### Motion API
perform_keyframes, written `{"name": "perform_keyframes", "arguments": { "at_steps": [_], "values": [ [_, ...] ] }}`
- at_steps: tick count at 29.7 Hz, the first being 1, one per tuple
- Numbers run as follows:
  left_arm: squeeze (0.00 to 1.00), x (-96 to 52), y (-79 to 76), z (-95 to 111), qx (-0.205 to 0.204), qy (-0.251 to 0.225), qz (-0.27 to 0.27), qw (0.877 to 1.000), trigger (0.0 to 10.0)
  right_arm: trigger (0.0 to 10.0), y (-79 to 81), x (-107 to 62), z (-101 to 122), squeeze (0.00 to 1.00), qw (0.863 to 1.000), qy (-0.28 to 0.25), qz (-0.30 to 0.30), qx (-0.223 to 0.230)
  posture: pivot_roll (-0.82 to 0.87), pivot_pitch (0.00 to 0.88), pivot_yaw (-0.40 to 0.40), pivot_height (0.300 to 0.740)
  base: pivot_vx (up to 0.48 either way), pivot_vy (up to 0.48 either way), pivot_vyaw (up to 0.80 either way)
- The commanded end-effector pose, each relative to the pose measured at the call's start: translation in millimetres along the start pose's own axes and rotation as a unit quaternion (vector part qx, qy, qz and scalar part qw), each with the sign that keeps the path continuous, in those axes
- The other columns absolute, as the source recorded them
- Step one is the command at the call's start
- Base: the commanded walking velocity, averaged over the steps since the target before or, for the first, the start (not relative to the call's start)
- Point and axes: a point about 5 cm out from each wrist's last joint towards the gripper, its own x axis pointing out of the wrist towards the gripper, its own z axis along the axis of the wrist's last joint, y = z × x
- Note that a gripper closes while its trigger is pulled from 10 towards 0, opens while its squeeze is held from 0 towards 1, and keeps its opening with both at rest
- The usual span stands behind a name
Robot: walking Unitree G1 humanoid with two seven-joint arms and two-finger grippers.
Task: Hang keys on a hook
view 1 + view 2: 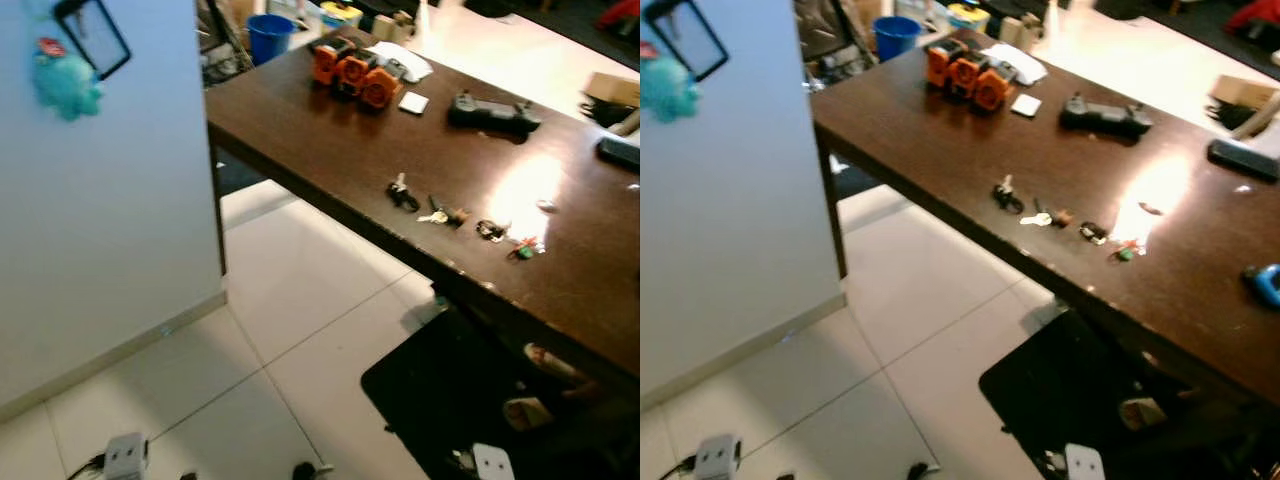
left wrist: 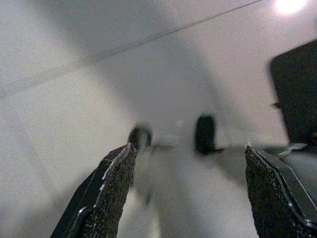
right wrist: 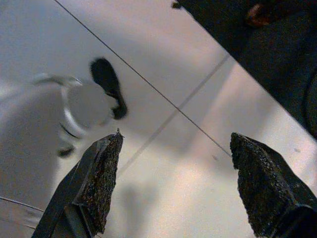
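At upper left of the head view, a hook (image 1: 75,12) on the pale wall (image 1: 110,200) holds a teal plush charm (image 1: 65,80). Centre-right, key bunches (image 1: 460,218) lie untouched on the tabletop (image 1: 330,140). Left gripper (image 2: 188,163) and right gripper (image 3: 173,163) hang over floor tiles (image 1: 290,300), fingers apart and empty. This looks like the approach step; next, reaching a bunch.

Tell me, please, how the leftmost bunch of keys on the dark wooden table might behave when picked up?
The leftmost bunch of keys looks small and flat, so probably light. Its separate pieces would likely dangle loosely. On the glossy dark wooden table it may slide before a tool grips it.

Head views down; wrists toward floor (image 2: 99,74)
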Motion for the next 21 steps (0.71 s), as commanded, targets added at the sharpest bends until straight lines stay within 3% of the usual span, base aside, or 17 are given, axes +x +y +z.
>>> {"name": "perform_keyframes", "arguments": {
  "at_steps": [1, 2, 3, 4, 6, 9, 10, 12, 13, 15, 16, 18, 19, 21],
  "values": [
    [0.0, 3.1, -7.4, 5, 0.02, -0.011, -0.022, 0.999, 10.0, 10.0, -2.8, -2.1, -11, 0.0, 1.0, 0.016, -0.005, -0.002, 0.05, 0.063, -0.005, 0.74, 0.0, 0.0, -0.8],
    [0.0, 10.4, -21.0, 26, 0.035, -0.051, -0.06, 0.996, 10.0, 10.0, -2.0, -2.1, -13, 0.0, 1.0, 0.018, -0.007, 0.0, 0.05, 0.054, -0.004, 0.74, 0.0, 0.0, -0.8],
    [0.0, 10.4, -21.0, 26, 0.035, -0.051, -0.06, 0.996, 10.0, 10.0, -2.0, -2.1, -13, 0.0, 1.0, 0.018, -0.007, 0.0, 0.05, 0.054, -0.004, 0.74, 0.0, 0.0, -0.8],
    [0.0, 15.6, -34.4, 47, 0.046, -0.09, -0.097, 0.99, 10.0, 10.0, -1.6, -2.4, -15, 0.0, 1.0, 0.022, -0.01, -0.001, 0.05, 0.049, -0.005, 0.74, 0.0, 0.0, -0.8],
    [0.0, 15.6, -34.4, 47, 0.046, -0.09, -0.097, 0.99, 10.0, 10.0, -1.6, -2.4, -15, 0.0, 1.0, 0.022, -0.01, -0.001, 0.05, 0.049, -0.005, 0.74, 0.0, 0.0, -0.8],
    [0.0, 17.6, -86.7, 122, 0.109, -0.238, -0.227, 0.938, 10.0, 10.0, -5.2, -3.7, -18, 0.0, 0.999, 0.02, -0.028, 0.008, 0.05, 0.052, 0.01, 0.74, 0.184, 0.0, 0.0],
    [0.0, 17.6, -86.7, 122, 0.109, -0.238, -0.227, 0.938, 10.0, 10.0, -5.2, -3.7, -18, 0.0, 0.999, 0.02, -0.028, 0.008, 0.05, 0.052, 0.01, 0.74, 0.307, 0.0, 0.0],
    [0.0, 11.2, -108.0, 148, 0.129, -0.293, -0.271, 0.908, 10.0, 10.0, -16.5, -5.5, -14, 0.0, 0.998, 0.006, -0.061, 0.028, 0.04, 0.054, 0.014, 0.74, 0.326, 0.0, 0.0],
    [0.0, 11.2, -108.0, 148, 0.129, -0.293, -0.271, 0.908, 10.0, 10.0, -16.5, -5.5, -14, 0.0, 0.998, 0.006, -0.061, 0.028, 0.04, 0.054, 0.014, 0.74, 0.326, 0.0, 0.0],
    [0.0, 2.7, -124.3, 169, 0.14, -0.339, -0.301, 0.88, 10.0, 10.0, -36.8, -9.6, -4, 0.0, 0.992, -0.025, -0.111, 0.054, 0.03, 0.06, 0.017, 0.74, 0.364, 0.0, 0.0],
    [0.0, 2.7, -124.3, 169, 0.14, -0.339, -0.301, 0.88, 10.0, 10.0, -36.8, -9.6, -4, 0.0, 0.992, -0.025, -0.111, 0.054, 0.03, 0.06, 0.017, 0.74, 0.371, 0.0, 0.0],
    [0.0, -5.4, -135.6, 182, 0.149, -0.368, -0.324, 0.859, 10.0, 10.0, -57.0, -15.0, 10, 0.0, 0.984, -0.059, -0.152, 0.077, 0.02, 0.062, 0.018, 0.74, 0.375, 0.0, 0.0],
    [0.0, -5.4, -135.6, 182, 0.149, -0.368, -0.324, 0.859, 10.0, 10.0, -57.0, -15.0, 10, 0.0, 0.984, -0.059, -0.152, 0.077, 0.02, 0.062, 0.018, 0.74, 0.375, 0.0, 0.0],
    [0.0, -15.5, -146.9, 193, 0.159, -0.39, -0.356, 0.834, 10.0, 10.0, -68.7, -18.5, 22, 0.0, 0.98, -0.08, -0.167, 0.075, 0.01, 0.068, 0.025, 0.74, 0.388, 0.0, 0.0]
  ]
}}
